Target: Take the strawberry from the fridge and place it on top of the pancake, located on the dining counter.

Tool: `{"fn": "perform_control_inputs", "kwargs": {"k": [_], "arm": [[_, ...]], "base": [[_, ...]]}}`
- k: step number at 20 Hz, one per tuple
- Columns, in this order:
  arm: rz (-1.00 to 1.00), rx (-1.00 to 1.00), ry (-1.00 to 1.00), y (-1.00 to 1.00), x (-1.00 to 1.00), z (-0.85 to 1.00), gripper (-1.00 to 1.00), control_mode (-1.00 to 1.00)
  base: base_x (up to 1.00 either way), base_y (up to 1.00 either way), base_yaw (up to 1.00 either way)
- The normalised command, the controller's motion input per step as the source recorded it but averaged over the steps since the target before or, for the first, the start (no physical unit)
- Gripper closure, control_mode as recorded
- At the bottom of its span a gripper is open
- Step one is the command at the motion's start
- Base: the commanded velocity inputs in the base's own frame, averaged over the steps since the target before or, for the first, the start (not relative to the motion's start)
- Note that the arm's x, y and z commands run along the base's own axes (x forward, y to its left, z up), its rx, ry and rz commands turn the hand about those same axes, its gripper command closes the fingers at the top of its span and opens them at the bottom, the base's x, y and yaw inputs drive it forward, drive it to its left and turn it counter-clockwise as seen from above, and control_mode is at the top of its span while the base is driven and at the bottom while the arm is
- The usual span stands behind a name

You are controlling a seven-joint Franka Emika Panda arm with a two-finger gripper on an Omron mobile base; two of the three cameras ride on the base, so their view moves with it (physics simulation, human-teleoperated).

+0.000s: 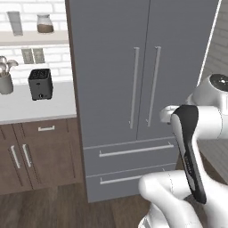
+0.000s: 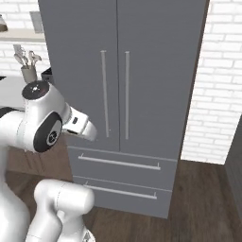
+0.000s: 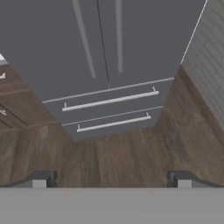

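Observation:
The tall grey fridge (image 1: 111, 67) (image 2: 156, 71) stands straight ahead with both doors shut. Its two silver bar handles (image 1: 134, 87) meet at the centre seam, and two drawers (image 3: 109, 100) sit below. My gripper (image 3: 111, 180) is open and empty, its fingertips (image 3: 39, 179) wide apart. It points down at the floor in front of the lower drawers, well short of the fridge. My arm is folded close to the base. The strawberry is hidden behind the shut doors. The pancake and the dining counter are out of view.
Left of the fridge a white wall counter carries a black toaster (image 1: 40, 83) and a utensil pot (image 1: 5, 80), above brown cabinets (image 1: 35, 153). A white brick wall (image 2: 217, 94) flanks the fridge's right side. Wooden floor (image 3: 131, 153) lies between me and the fridge.

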Motion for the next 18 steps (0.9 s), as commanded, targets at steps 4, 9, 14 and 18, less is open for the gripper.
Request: {"fn": "perform_control_inputs", "kwargs": {"k": [4, 9, 14, 18], "arm": [[0.04, 0.01, -0.07, -0.50, 1.00, 0.00, -1.00, -1.00], [0.04, 0.00, -0.15, -0.23, 1.00, 0.00, -1.00, -1.00], [0.02, 0.00, -0.03, -0.16, 1.00, 0.00, -1.00, -1.00], [0.00, 0.00, 0.01, -0.09, 0.94, 0.00, -1.00, -1.00]], "base": [[0.00, 0.00, 0.00], [0.00, 0.00, 0.00], [0.00, 0.00, 0.00], [0.00, 0.00, 0.00]]}}
